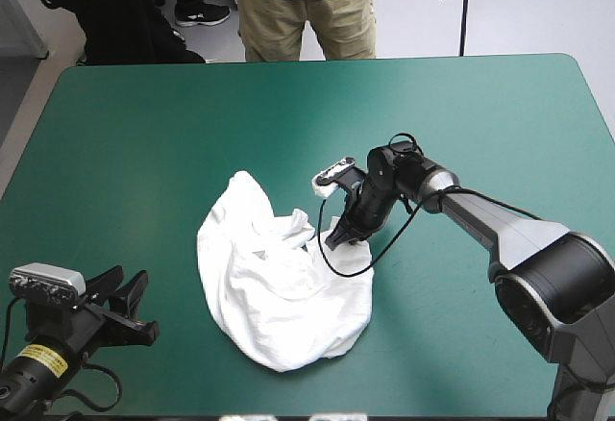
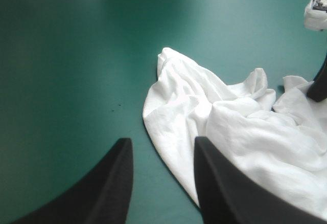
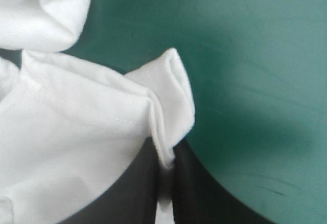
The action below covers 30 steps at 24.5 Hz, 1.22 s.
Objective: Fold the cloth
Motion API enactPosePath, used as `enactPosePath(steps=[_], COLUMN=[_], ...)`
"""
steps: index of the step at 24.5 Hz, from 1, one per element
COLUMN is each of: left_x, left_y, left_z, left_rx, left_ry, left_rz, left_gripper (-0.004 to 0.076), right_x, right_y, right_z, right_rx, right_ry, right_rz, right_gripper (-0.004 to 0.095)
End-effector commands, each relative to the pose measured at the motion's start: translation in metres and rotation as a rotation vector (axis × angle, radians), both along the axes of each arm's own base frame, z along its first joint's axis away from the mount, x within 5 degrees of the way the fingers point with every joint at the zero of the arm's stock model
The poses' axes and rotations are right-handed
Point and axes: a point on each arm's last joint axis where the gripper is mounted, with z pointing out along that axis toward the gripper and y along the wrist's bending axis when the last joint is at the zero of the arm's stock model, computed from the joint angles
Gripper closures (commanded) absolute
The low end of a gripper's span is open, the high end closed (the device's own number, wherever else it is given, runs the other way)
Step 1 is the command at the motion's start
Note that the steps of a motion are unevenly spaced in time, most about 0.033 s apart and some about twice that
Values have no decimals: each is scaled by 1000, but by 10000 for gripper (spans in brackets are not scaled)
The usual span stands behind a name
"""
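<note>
The right end effector (image 1: 338,238) pinches the T-shirt (image 1: 274,296) at its 2 o'clock edge. The left end effector (image 1: 135,310), spread, stands apart at its 8 o'clock.

Teal-green cover (image 1: 144,142) — flat over the table (image 1: 580,67)

Plain white T-shirt (image 1: 279,296), teal-green cover (image 1: 144,133), black fingers (image 2: 107,183)

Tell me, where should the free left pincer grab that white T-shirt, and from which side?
Probably the left edge of the T-shirt, which lies low on the teal-green cover facing the open left pincer. Coming in from the table's left, low along the cover, one finger could slip under that thin border. The right pincer is shut on a fold on the opposite side.
</note>
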Motion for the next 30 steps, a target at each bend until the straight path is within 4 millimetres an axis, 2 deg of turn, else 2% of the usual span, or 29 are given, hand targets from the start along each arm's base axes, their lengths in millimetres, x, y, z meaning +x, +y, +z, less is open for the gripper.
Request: enactPosePath(steps=[1,3,6,9,13,16,23,25,30], left_x=[5,15,52,102,171,202,252,266,299], left_y=[-4,-8,-22,-42,-70,-82,-104,-110,-108], left_z=[15,10,11,30,34,31,20,12,-6], left_rx=[-67,-125,-129,-45,118,147,180,199,158], left_ry=[-49,37,184,231,331,360,418,463,551], left_rz=[-4,35,74,49,-9,-21,-57,-65,-37], left_gripper=[438,438,438,437,389,384,384,384,384], right_x=[-1,1,3,2,4,4,5,5,3], right_y=[-4,-12,-29,-34,-32,-31,-33,-33,-33], right_z=[9,15,32,47,56,58,58,58,58], right_rx=[-20,-52,-46,-33,-16,-14,-37,-36,-40], right_ry=[-2,-28,-59,-101,-113,-116,-129,-123,-106], right_rz=[3,-7,-36,-33,-35,-32,-16,-17,-15], right_gripper=[925,925,925,926,925,925,926,926,926])
